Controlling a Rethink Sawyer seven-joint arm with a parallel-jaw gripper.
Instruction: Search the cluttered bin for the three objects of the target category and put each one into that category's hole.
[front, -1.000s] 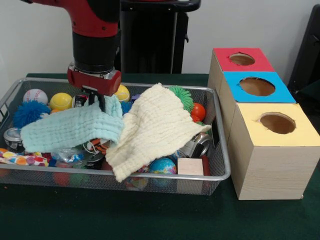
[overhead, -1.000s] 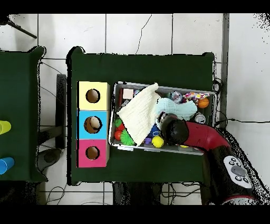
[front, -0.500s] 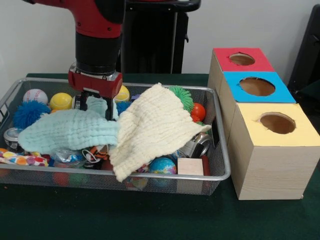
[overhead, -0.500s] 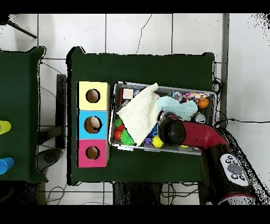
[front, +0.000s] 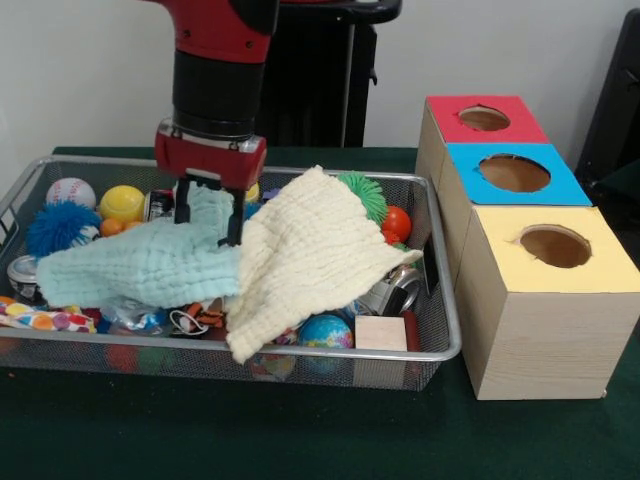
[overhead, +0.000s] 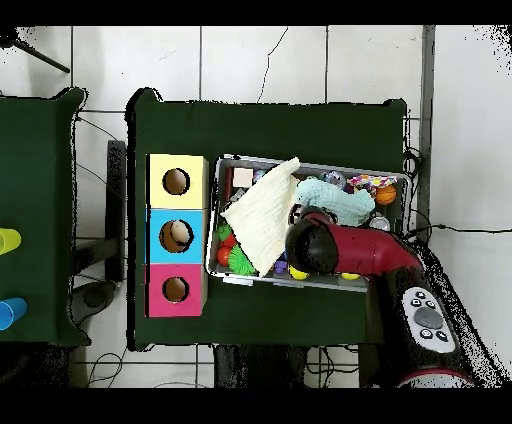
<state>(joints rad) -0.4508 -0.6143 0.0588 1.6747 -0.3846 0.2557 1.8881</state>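
Note:
The cluttered bin (front: 300, 352) is a wide silver wire-mesh basket left of the boxes; in the overhead view its rim (overhead: 214, 220) lies right of them. A mint cloth (front: 130, 265) and a cream cloth (front: 310, 250) cover much of its contents. My gripper (front: 208, 218) hangs over the bin's middle, open, with its fingers (front: 235, 225) astride the mint cloth's right end, beside the cream cloth's edge. Three wooden boxes have round holes on top: red (front: 485, 120), blue (front: 515, 173) and yellow (front: 555, 250). In the overhead view the arm (overhead: 350, 252) hides the gripper.
In the bin are a baseball (front: 70, 190), a yellow ball (front: 122, 202), a blue fuzzy ball (front: 60, 225), a green spiky ball (front: 365, 192), an orange-red ball (front: 397, 222), a globe ball (front: 325, 332), a wooden block (front: 381, 333) and a metal can (front: 395, 292). More things lie hidden under the cloths.
The gripper's fingers have opened off the mint cloth and it has moved right in the front view, towards the cream cloth. The mint cloth has settled lower and flatter.

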